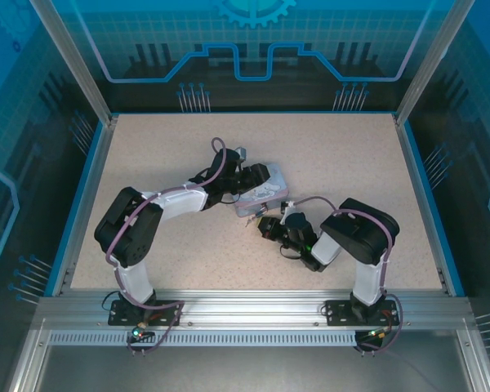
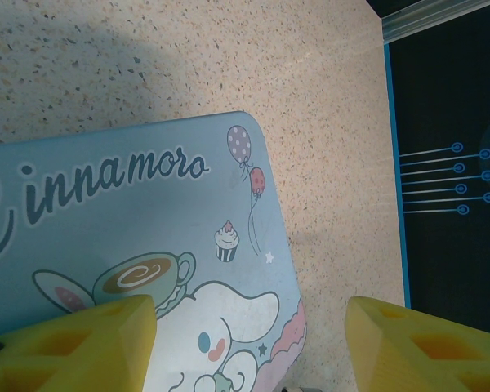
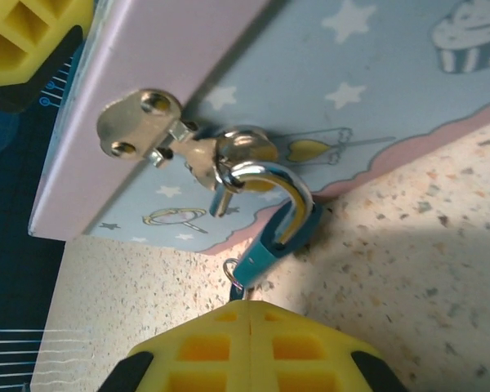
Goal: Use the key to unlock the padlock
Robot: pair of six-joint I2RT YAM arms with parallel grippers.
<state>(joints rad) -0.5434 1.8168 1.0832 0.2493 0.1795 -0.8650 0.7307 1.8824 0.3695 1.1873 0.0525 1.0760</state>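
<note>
Speckled beige tabletop (image 1: 147, 163) sits under blue-lit panels, and near its middle lies the light-blue cartoon tin (image 1: 265, 196). The padlock (image 3: 265, 253) hangs from the hasp (image 3: 139, 122) on the tin's side. Its silver shackle (image 3: 290, 192) is hooked through the loop but open, and its teal body slants down toward the table.

Your right gripper (image 3: 249, 320) sits just below that body, its yellow fingers pressed flat together. A small wire ring (image 3: 231, 273) pokes out at the lock's lower end, just above the tips. The key is probably pinched there, but its blade is hidden, so I cannot tell for sure.

Your left gripper (image 2: 249, 351) is spread wide over the tin's corner, one finger above the lid and the other past the edge over bare table. It clasps nothing that I can see.

Before you turn, line the right wrist up with the slant of the lock body. Then twist gently about the keyway's own axis so the lock doesn't swing on the hasp. Steady the tin with the left fingers first, because a light tin will likely slide or tip.
</note>
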